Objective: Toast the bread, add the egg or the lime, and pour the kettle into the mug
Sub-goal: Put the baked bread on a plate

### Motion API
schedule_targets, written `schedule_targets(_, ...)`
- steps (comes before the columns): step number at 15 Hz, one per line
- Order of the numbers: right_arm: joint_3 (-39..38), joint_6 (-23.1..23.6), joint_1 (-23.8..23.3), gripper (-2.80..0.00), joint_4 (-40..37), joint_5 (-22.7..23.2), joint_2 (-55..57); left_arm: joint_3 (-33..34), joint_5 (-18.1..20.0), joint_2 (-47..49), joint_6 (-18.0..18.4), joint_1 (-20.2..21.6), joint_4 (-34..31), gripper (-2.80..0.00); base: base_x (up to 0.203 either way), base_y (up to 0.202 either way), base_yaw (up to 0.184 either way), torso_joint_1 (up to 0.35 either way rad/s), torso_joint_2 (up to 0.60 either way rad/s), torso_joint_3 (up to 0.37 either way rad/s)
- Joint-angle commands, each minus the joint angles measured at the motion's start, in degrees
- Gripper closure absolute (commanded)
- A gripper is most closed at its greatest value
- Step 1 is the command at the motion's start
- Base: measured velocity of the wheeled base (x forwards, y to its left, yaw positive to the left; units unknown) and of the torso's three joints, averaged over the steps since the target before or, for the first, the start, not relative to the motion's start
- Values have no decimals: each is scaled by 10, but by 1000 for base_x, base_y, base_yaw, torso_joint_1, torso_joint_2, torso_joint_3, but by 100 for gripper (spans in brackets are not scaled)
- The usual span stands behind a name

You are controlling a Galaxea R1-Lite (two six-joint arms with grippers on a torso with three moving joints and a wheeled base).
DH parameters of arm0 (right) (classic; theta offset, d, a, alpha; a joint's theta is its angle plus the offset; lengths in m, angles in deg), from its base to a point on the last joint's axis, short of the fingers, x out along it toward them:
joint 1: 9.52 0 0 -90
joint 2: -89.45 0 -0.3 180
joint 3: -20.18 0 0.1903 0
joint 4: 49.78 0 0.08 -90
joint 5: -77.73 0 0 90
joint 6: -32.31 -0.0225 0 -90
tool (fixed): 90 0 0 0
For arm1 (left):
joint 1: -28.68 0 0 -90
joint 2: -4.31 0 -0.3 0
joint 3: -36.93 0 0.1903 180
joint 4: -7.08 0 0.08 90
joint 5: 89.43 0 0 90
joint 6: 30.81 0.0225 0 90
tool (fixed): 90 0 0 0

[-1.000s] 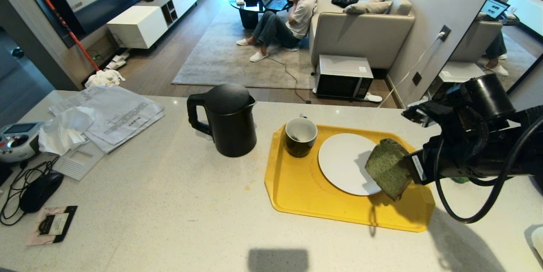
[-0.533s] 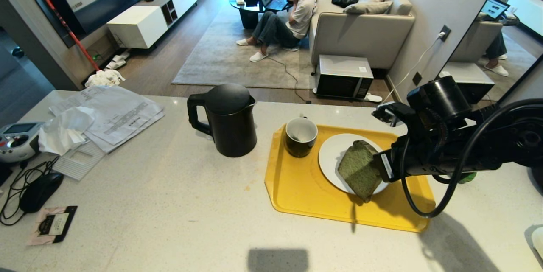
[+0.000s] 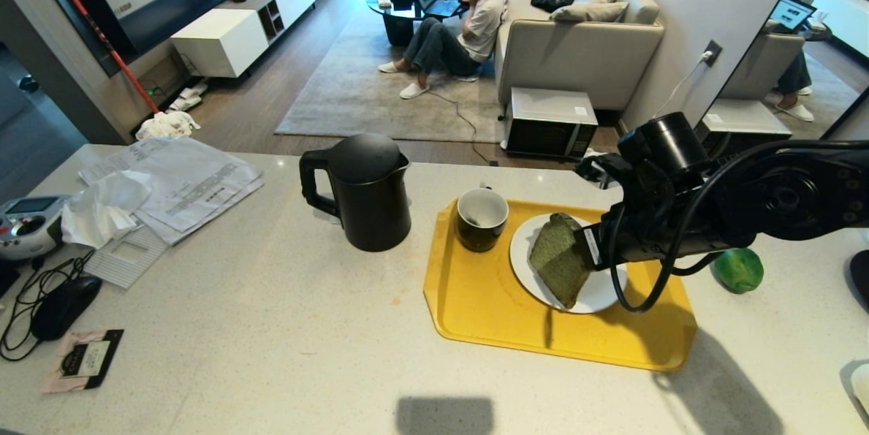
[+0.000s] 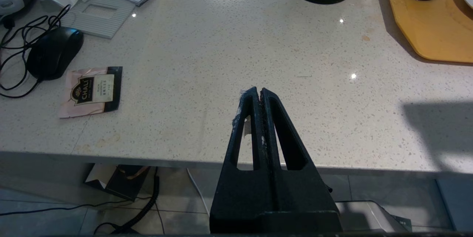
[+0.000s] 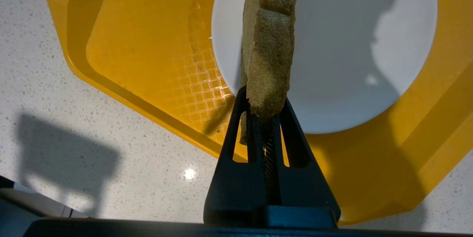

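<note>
Right gripper [image 5: 266, 109] pinched the bread [image 3: 559, 260] by one edge, slice on edge above the white plate [image 3: 597, 289] on the yellow tray [image 3: 489, 299]. Mug [image 3: 481, 218] stood just left of the plate, kettle [image 3: 363, 191] further left, lime [image 3: 738, 269] right of the tray. Left gripper [image 4: 258, 94] pressed together, empty, over the counter's near edge.

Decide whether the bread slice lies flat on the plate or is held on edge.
On edge: the right hand grips the bread upright above the white plate.
</note>
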Motion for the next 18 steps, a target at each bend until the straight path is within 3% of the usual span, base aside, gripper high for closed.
schedule_targets(1,20,-8,0,0,-22,0,19,0,0,0,0,0,0,0,0,0,0,0,0,0)
schedule_targets(6,33,-9,-5,0,-24,-6,50,0,0,0,0,0,0,0,0,0,0,0,0,0)
schedule_targets(18,54,22,-122,0,-24,-18,85,0,0,0,0,0,0,0,0,0,0,0,0,0)
